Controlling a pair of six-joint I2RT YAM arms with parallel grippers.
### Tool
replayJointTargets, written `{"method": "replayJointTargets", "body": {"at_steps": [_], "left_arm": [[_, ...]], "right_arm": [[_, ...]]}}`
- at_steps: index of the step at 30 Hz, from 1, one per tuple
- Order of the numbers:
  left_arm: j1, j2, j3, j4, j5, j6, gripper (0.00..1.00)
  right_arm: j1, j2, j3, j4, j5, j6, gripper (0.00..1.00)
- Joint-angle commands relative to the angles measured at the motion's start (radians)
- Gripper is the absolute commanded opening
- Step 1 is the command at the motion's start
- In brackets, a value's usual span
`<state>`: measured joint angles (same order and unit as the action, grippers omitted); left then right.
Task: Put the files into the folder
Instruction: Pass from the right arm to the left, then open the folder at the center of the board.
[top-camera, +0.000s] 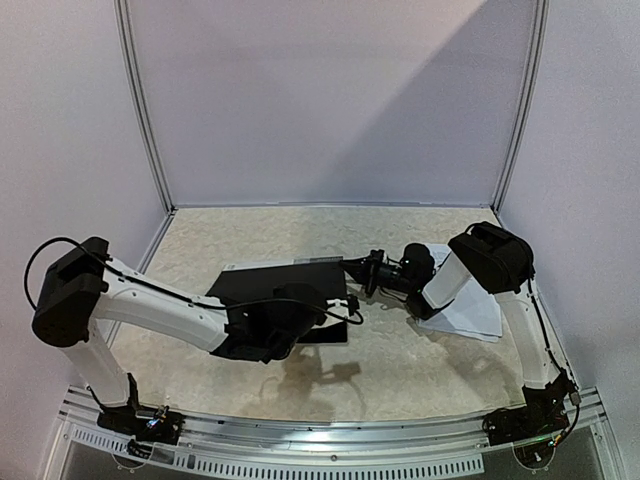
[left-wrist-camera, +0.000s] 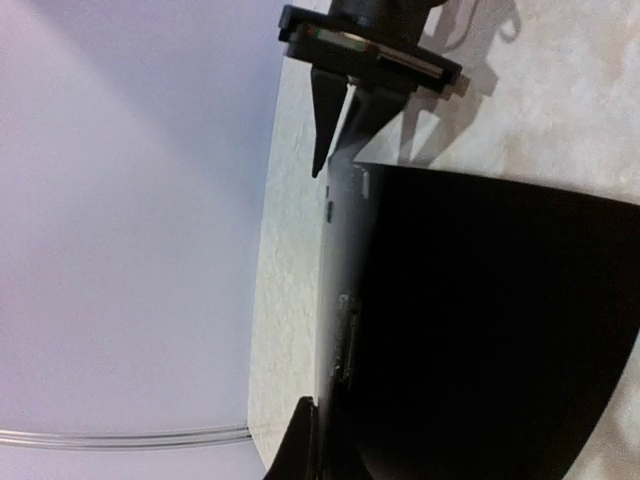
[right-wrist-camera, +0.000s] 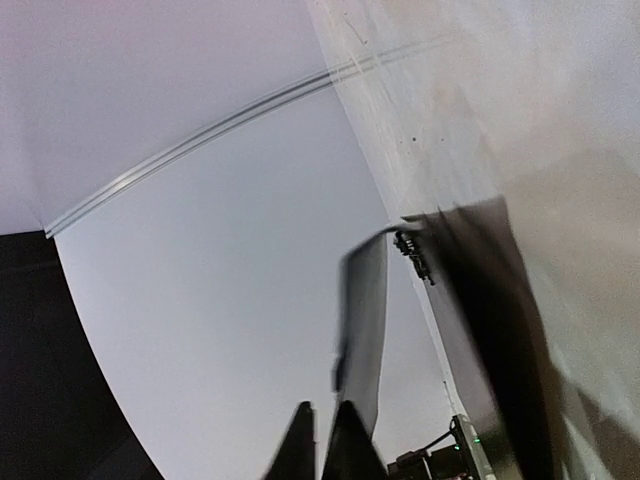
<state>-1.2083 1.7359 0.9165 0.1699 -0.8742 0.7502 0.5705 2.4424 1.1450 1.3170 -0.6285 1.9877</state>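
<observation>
**Folder (top-camera: 275, 282) pinched at two edges**

Jaws of the left gripper (left-wrist-camera: 300, 445) were shut on its 6 o'clock edge, those of the right gripper (top-camera: 358, 268) on its 3 o'clock edge. The files (top-camera: 476, 312) lay further out at 3 o'clock. You needed one gripper pinning the base and the other lifting the cover slowly.

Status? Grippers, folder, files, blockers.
Both shut: left gripper on the folder near edge, right gripper on its right edge, cover partly lifted. The files outside, on the table. Over them: right arm.
</observation>
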Motion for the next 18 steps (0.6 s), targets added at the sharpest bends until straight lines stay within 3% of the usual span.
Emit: {"method": "replayJointTargets", "body": {"at_steps": [1, 3, 8, 14, 18], "left_arm": [[0.009, -0.012, 0.126, -0.21, -0.056, -0.061, 0.0], [0.012, -0.017, 0.192, -0.307, -0.099, -0.14, 0.0], [0.023, 0.007, 0.428, -0.725, -0.031, -0.343, 0.0], [0.036, 0.024, 0.606, -0.972, 0.015, -0.48, 0.0], [0.073, 0.046, 0.709, -1.069, 0.095, -0.551, 0.0]], "right_arm": [[0.008, -0.034, 0.03, 0.019, -0.061, 0.209, 0.22], [0.006, -0.055, 0.032, -0.034, -0.093, 0.155, 0.32], [-0.002, -0.164, -0.008, -0.253, -0.14, -0.085, 0.55], [-0.042, -0.361, -0.107, -0.478, -0.139, -0.381, 0.69], [-0.055, -0.536, -0.165, -0.744, -0.085, -0.617, 0.73]]}}
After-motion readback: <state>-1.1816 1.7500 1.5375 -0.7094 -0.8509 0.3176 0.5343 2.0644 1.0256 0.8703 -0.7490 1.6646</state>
